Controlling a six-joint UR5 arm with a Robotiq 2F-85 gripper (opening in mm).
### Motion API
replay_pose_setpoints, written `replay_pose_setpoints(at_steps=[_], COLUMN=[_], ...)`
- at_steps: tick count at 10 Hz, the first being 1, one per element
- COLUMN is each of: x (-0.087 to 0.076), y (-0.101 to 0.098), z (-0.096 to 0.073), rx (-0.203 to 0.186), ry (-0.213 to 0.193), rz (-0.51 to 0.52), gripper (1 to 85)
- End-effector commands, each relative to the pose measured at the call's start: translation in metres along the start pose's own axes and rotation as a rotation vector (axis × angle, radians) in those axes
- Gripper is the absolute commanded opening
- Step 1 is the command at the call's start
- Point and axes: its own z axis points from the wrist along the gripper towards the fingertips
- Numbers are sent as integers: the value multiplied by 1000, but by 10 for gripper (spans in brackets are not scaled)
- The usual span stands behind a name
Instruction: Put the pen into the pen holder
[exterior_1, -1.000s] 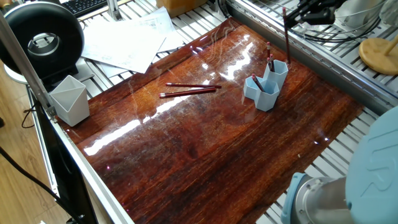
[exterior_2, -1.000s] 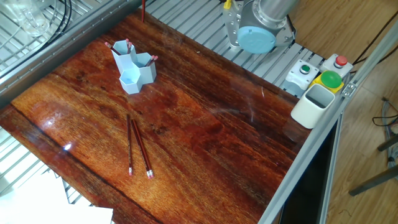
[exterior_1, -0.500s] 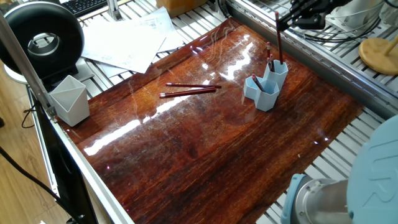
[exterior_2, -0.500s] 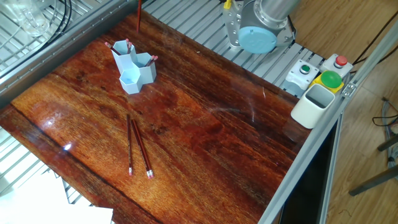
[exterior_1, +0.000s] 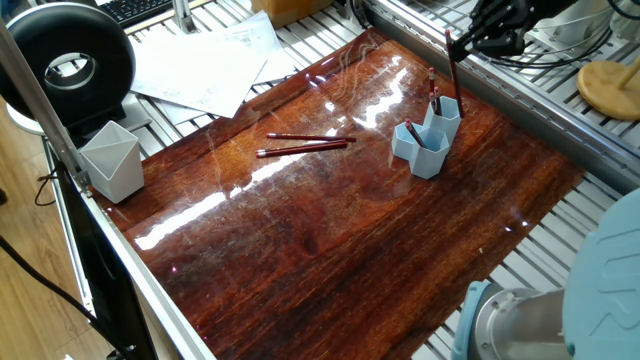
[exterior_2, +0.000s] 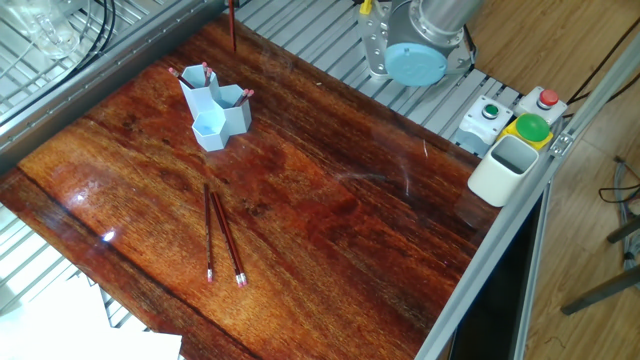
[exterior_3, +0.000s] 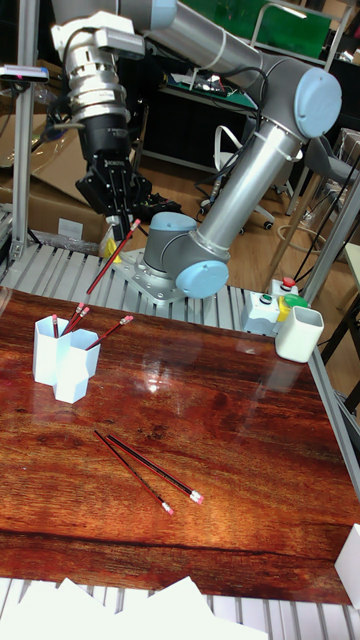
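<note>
From one fixed view, my gripper (exterior_1: 478, 32) is clamped on the pen (exterior_1: 452, 68), which hangs steeply with its lower end by the right rim of the tallest tube of the light blue pen holder (exterior_1: 428, 137); that tube already holds a pen, so a crowded mouth could deflect mine. From the other fixed view, only the pen's lower part (exterior_2: 232, 25) shows at the top edge, seemingly well behind the holder (exterior_2: 214, 109), so I may be misjudging alignment. In the tall fixed view, my fingers (exterior_3: 112, 190) pinch the pen (exterior_3: 112, 256) near its eraser end and it slants toward the holder (exterior_3: 60, 356); released at this tilt, it could strike a rim, tip out, or nudge the light holder. Two more pens (exterior_3: 148, 470) lie on the table (exterior_3: 230, 420).
</note>
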Motion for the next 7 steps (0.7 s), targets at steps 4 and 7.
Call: replay_pose_setpoints(at_steps=[4,7], x=[-17,-10], y=[-16,-18], z=[0,7], rx=[62,67], ry=[-69,-74], rz=[52,41], gripper=[10,10])
